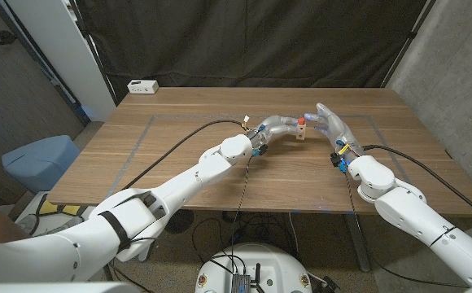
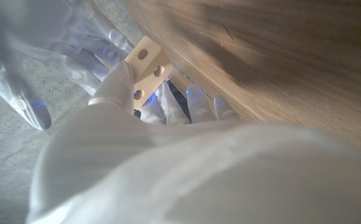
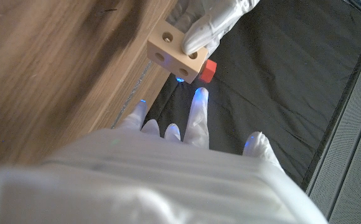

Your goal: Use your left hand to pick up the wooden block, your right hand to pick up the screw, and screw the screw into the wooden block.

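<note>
Left hand [image 3: 215, 25] cut off by the edge; it hides much of the wooden block [image 3: 174, 55]

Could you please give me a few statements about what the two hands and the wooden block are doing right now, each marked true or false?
1. The left hand holds the pale wooden block with round holes lifted off the brown wooden table. True.
2. The small red screw lies alone on the table, far from the block. False: it sits against the block, by the holes.
3. The right hand is open, fingers spread beside the block. True.
4. The right hand grips the block. False: only the left hand's fingers are on it.
5. A white power strip sits at the table's far left corner. True.
</note>
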You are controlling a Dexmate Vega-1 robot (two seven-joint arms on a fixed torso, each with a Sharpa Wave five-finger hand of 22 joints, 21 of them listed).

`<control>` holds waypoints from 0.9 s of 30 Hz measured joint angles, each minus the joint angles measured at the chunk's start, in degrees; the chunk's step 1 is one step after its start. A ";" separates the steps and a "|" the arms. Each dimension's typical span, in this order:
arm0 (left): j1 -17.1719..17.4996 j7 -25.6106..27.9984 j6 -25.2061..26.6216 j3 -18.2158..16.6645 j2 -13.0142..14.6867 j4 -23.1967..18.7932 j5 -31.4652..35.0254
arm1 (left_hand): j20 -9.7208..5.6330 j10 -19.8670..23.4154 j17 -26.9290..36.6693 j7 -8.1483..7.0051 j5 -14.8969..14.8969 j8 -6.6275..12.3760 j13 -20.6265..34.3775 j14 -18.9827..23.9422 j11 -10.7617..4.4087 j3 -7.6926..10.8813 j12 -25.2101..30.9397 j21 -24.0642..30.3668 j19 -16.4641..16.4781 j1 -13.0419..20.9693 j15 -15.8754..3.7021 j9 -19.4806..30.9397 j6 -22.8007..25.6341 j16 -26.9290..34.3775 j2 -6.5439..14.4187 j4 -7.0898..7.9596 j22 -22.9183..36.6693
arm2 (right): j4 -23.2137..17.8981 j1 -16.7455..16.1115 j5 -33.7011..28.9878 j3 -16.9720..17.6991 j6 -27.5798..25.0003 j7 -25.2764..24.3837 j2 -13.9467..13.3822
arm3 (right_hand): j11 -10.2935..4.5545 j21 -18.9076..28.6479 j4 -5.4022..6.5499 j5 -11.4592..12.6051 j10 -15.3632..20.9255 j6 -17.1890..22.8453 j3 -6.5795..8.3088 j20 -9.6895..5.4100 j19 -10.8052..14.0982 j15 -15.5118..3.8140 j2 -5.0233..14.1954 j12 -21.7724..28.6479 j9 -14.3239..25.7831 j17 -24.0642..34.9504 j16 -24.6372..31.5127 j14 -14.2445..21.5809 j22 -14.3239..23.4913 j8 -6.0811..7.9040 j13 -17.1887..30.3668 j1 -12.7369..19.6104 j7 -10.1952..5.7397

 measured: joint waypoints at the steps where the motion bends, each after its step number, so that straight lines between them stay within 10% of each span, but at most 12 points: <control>1: 0.06 0.06 0.03 0.00 0.05 -0.15 0.03 | 0.00 0.00 0.00 0.00 0.00 0.00 0.00 0.00 0.00 0.00 0.00 0.00 0.00 0.00 0.00 0.00 0.00 0.00 0.00 0.00 0.00 | 0.05 0.07 0.12 -0.05 0.01 0.27 -0.08 | -0.04 0.00 0.00 0.00 -0.04 -0.03 0.00 0.07 -0.08 0.07 -0.01 0.00 0.00 0.00 0.00 -0.32 0.00 0.00 0.00 -0.02 -0.03; 27: 0.97 0.66 0.89 0.07 0.65 -2.15 0.32 | 0.00 -0.03 0.00 0.00 0.00 0.03 0.00 0.00 -0.05 0.00 0.00 0.00 0.00 -0.21 0.00 -0.03 0.00 0.00 0.35 0.00 0.00 | 0.60 0.58 0.73 -0.80 1.10 2.61 -0.88 | -1.64 0.10 0.40 0.44 0.45 3.34 -0.40 0.27 -1.30 0.20 -0.06 0.90 -0.02 0.10 0.29 -1.12 0.00 1.96 -0.15 -0.52 -0.18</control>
